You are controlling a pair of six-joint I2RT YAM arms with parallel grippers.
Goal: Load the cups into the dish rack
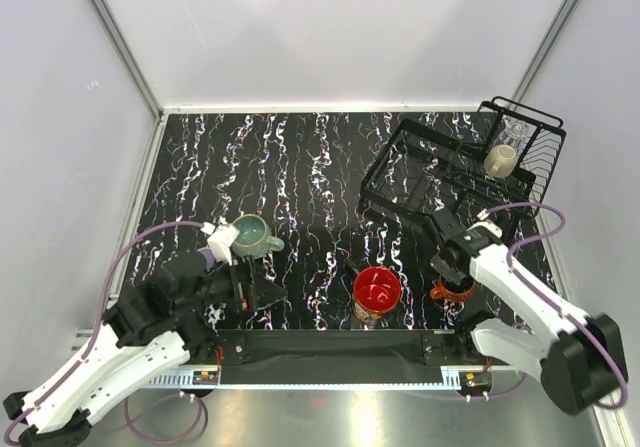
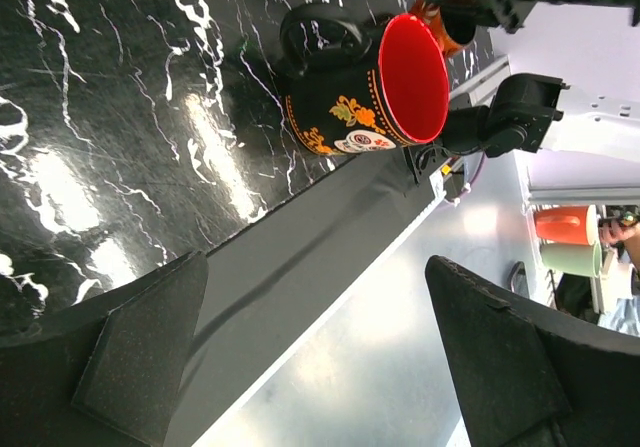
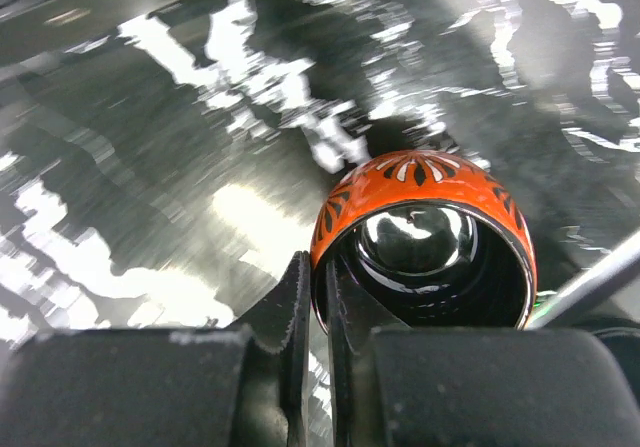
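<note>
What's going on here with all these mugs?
Two robot arms are loading cups into a dish rack. The right hand is clamped on the rim of the orange mug; the left hand is open, empty. A beige mug and clear glass sit in the rack; the teal mug and red-inside mug are on the table.

This looks like a robot lab. White walls [image 1: 330,27] with metal bars [image 1: 122,37] box in a black table [image 1: 300,167]. A left arm [image 1: 100,362] and a right arm [image 1: 530,302] are bolted on at the bottom.
</note>
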